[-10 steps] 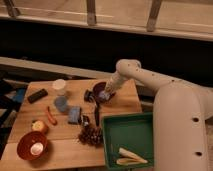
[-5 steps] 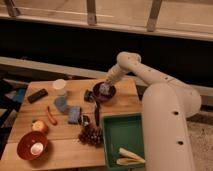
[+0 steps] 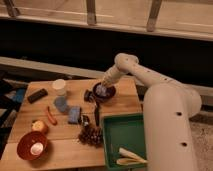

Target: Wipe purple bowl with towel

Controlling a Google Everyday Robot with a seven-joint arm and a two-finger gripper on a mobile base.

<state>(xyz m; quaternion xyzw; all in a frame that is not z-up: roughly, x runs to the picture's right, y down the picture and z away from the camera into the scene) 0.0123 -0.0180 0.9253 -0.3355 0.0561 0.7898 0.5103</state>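
The purple bowl [image 3: 106, 93] sits on the wooden table [image 3: 65, 132] near its far right corner. My gripper [image 3: 103, 88] reaches down into the bowl from the upper right, at the end of the white arm [image 3: 145, 75]. A pale bluish towel [image 3: 101, 90] lies under the gripper inside the bowl. The gripper hides only part of the bowl's inside.
A green tray [image 3: 125, 140] with pale utensils is at the front right. A pine cone [image 3: 91, 135], blue sponge [image 3: 74, 114], white cup [image 3: 59, 87], black remote [image 3: 37, 95], red pepper [image 3: 51, 116], apple [image 3: 39, 126] and brown bowl [image 3: 31, 145] stand to the left.
The arm has shifted slightly over the bowl, with the gripper and towel moving a little inside it. The bowl and other objects stay in place.
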